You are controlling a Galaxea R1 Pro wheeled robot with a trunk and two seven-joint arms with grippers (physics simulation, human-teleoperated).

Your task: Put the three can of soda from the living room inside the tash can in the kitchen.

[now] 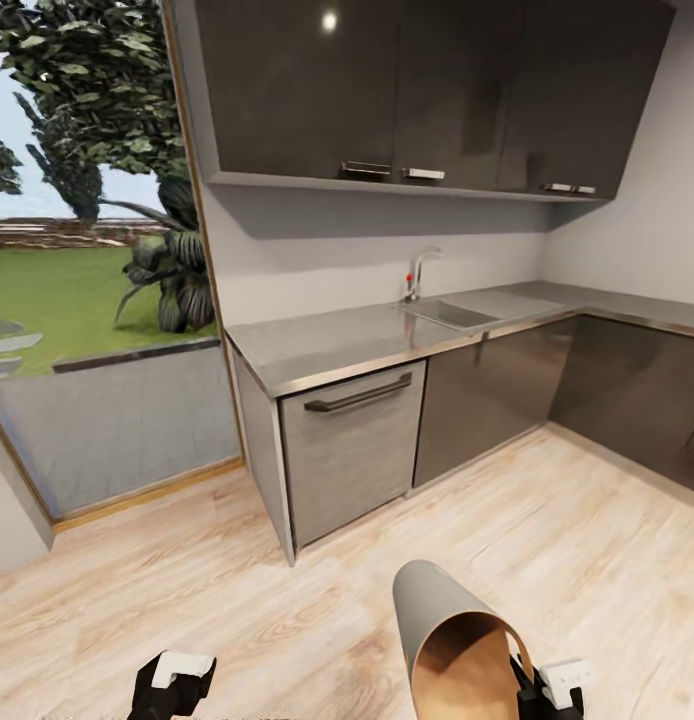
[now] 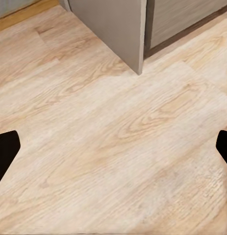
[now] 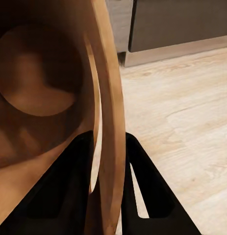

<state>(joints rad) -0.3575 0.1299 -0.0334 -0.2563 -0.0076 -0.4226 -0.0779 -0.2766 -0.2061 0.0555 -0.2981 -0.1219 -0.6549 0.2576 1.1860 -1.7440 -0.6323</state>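
I am in the kitchen, facing dark grey cabinets and a steel worktop (image 1: 337,345). The tash can (image 1: 457,640), pale grey outside and wood-brown inside, is tipped with its mouth toward me at the lower right of the head view. My right gripper (image 3: 107,147) is shut on its rim, one finger inside the wall and one outside. The can's brown inside (image 3: 39,83) looks empty. My left gripper (image 2: 113,147) hangs open over bare wood floor, its black fingertips (image 2: 5,152) far apart. The three can of soda are out of view.
A steel-fronted dishwasher (image 1: 352,450) with a dark handle stands straight ahead. Sink and tap (image 1: 419,275) lie on the worktop to the right. Upper cabinets (image 1: 407,90) hang above. A large window (image 1: 87,280) onto a garden is at the left. Light wood floor (image 1: 237,590) lies between me and the cabinets.
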